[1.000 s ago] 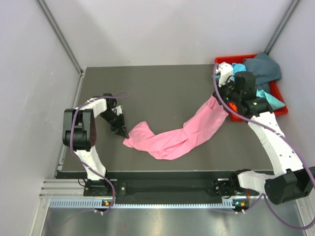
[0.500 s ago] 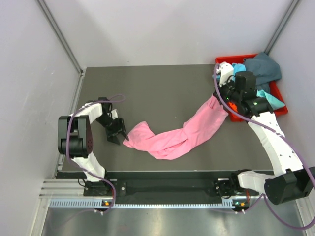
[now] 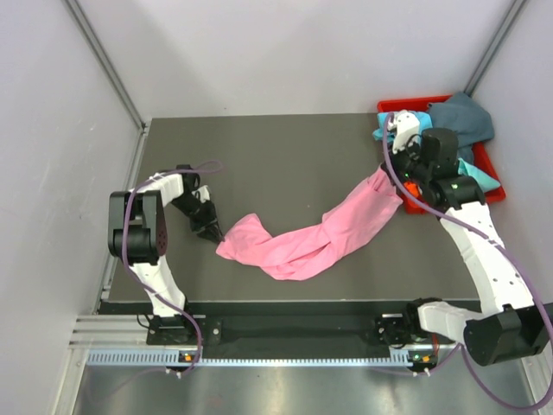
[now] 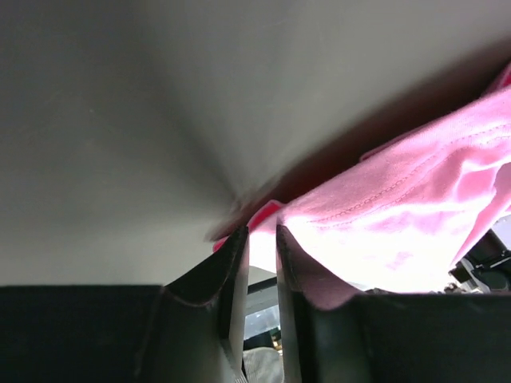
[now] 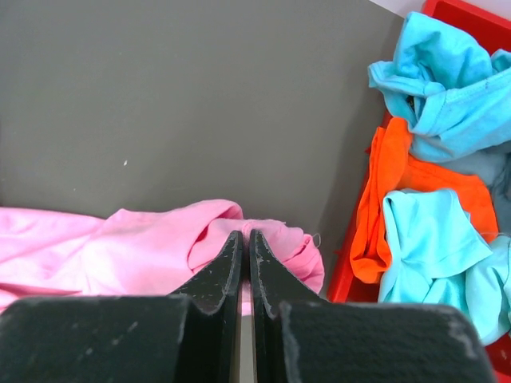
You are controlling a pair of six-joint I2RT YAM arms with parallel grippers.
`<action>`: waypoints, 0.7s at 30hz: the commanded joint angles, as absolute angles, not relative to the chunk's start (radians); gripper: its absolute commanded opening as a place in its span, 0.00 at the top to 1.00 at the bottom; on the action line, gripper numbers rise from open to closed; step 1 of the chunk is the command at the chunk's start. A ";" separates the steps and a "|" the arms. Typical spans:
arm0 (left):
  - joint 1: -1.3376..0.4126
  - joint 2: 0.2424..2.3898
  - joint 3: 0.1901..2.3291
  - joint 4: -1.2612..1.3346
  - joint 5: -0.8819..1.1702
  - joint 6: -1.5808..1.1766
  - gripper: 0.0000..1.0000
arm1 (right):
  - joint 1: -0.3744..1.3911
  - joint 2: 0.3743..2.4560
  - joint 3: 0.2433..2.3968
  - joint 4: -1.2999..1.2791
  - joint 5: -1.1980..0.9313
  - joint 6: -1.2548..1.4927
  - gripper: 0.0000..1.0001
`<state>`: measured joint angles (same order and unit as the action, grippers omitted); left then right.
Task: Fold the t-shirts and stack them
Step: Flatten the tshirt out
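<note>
A bright pink t-shirt (image 3: 302,246) lies as a long twisted band across the grey table. My left gripper (image 3: 215,233) is at its left end; in the left wrist view (image 4: 261,233) the jaws stand nearly together with the pink cloth (image 4: 399,215) at and over the tips. My right gripper (image 3: 395,174) is shut on the shirt's right end (image 5: 120,247) next to the red bin, and the cloth bunches at its tips (image 5: 246,235). Turquoise (image 5: 431,80) and orange (image 5: 415,183) t-shirts lie in the bin, with a dark teal-grey one (image 3: 462,117) at its back.
The red plastic bin (image 3: 494,192) stands at the table's back right corner; its wall (image 5: 351,255) is just right of my right gripper. Grey walls close the table in on the left, back and right.
My left gripper had swung a little away to the lower left and is now back at the shirt's left end. My right wrist has shifted slightly. The shirt has not moved.
</note>
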<state>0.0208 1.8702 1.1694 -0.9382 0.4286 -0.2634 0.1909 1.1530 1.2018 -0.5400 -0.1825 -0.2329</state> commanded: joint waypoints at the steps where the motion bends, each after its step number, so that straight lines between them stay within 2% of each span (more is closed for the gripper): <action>1: 0.023 1.862 1.190 -0.940 0.465 -0.265 0.75 | 0.166 1.109 1.201 -0.489 -0.192 -0.221 1.00; 3: 0.023 1.847 1.178 -0.943 0.457 -0.265 0.75 | 0.164 1.106 1.200 -0.486 -0.196 -0.218 1.00; 8: 0.023 1.809 1.111 -0.940 0.468 -0.264 0.62 | 0.161 1.103 1.193 -0.485 -0.201 -0.213 1.00; 13: 0.023 1.809 1.083 -0.933 0.477 -0.268 0.61 | 0.160 1.100 1.192 -0.486 -0.201 -0.213 1.00; 15: 0.023 1.816 1.091 -0.930 0.486 -0.270 0.69 | 0.161 1.100 1.190 -0.486 -0.201 -0.215 1.00; 16: 0.023 1.821 1.104 -0.930 0.495 -0.270 0.78 | 0.160 1.098 1.190 -0.486 -0.201 -0.215 1.00; 17: 0.023 1.830 1.111 -0.931 0.509 -0.270 0.98 | 0.158 1.100 1.189 -0.485 -0.201 -0.215 1.00; 21: 0.021 1.832 1.158 -0.949 0.517 -0.265 1.00 | 0.153 1.098 1.189 -0.483 -0.201 -0.215 1.00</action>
